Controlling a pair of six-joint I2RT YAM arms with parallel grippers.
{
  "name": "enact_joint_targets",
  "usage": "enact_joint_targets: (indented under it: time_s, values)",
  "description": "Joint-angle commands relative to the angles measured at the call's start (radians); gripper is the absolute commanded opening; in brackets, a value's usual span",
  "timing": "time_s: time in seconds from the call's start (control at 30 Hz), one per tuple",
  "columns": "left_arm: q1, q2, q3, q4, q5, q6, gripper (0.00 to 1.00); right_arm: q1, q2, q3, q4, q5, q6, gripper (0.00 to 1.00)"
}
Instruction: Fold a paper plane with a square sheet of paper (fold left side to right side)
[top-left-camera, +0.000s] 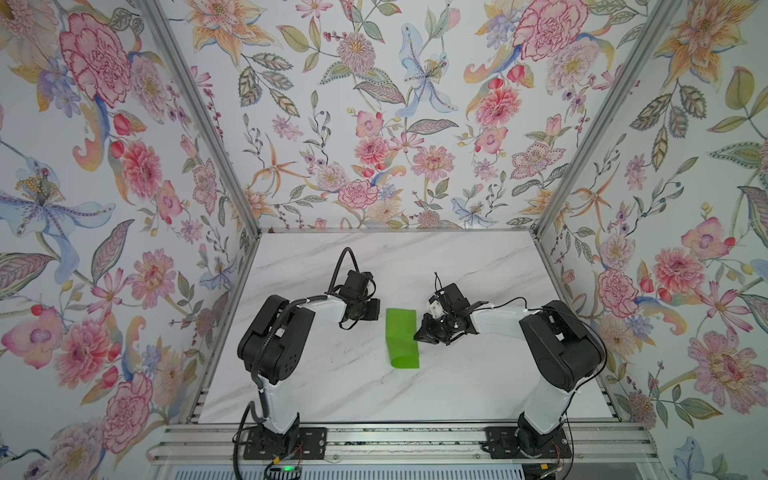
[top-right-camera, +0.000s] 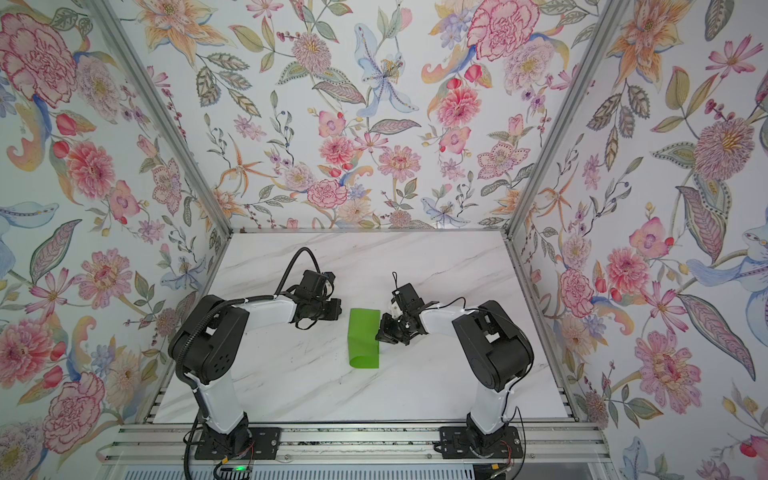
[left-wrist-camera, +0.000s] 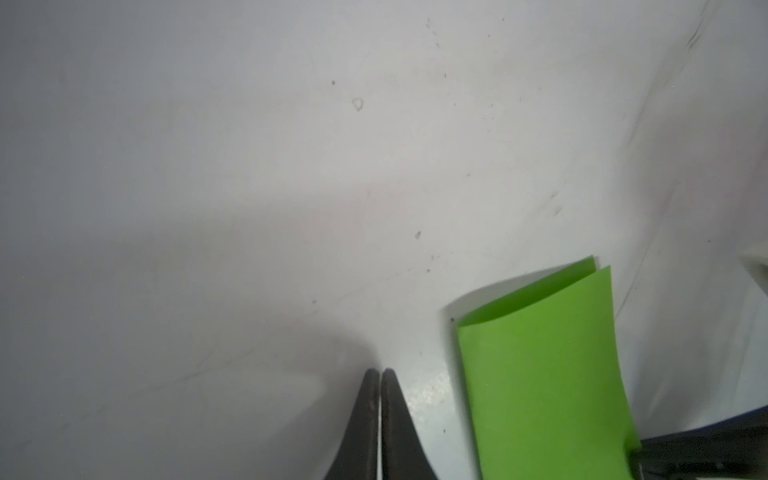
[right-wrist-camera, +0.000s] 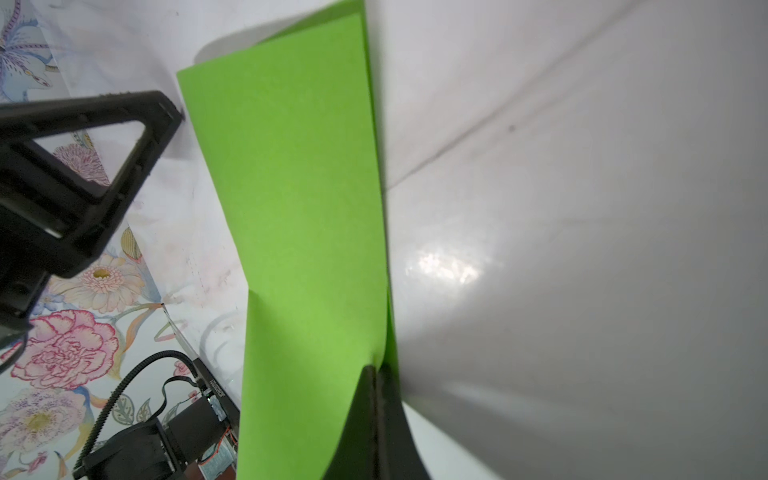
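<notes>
While the right gripper (right-wrist-camera: 376, 370) had its jaws clamped together on the square sheet of paper (right-wrist-camera: 299, 208), both green layers were caught between the dark fingertips at the sheet's open long edge, a sliver of the under layer peeking out just beside the grip. The left gripper (left-wrist-camera: 380, 374) had its jaws together too, with nothing between them, the two black fingers meeting in a thin seam above the bare table (left-wrist-camera: 249, 208).

Outward from the grip, the sheet lay doubled over into a narrow rectangle (left half over right half). Its left long side was a soft rounded bulge, not a pressed crease, and the upper layer arched off the lower one at the end seen in the left wrist view. In both top views the sheet (top-left-camera: 402, 338) (top-right-camera: 364, 338) sat near the middle of the white marble table (top-left-camera: 332, 382), its long side running away from the arm bases. The right gripper (top-left-camera: 417, 336) met its right edge about halfway along. The left gripper (top-left-camera: 374, 309) stood just beside the sheet's far left corner; whether it touched the paper I could not tell. Floral walls (top-left-camera: 374, 124) enclosed the table on three sides.
</notes>
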Motion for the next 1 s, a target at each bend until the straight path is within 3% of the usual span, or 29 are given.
enact_joint_targets:
  time_s: [0.0, 0.37, 0.7, 0.97]
  values:
    - [-0.001, -0.09, -0.009, -0.093, -0.007, 0.015, 0.09, 0.009, 0.025, -0.061, -0.029, 0.099, 0.066, 0.0]
    - [-0.155, -0.177, -0.055, -0.159, 0.055, -0.028, 0.12, 0.007, 0.041, -0.074, 0.039, 0.106, 0.113, 0.0]
    - [-0.168, -0.109, -0.149, -0.098, 0.087, -0.042, 0.11, 0.005, 0.046, -0.069, 0.021, 0.1, 0.094, 0.0]
    - [-0.162, -0.107, -0.189, -0.179, -0.022, -0.021, 0.11, -0.005, 0.039, -0.083, 0.016, 0.1, 0.087, 0.0]
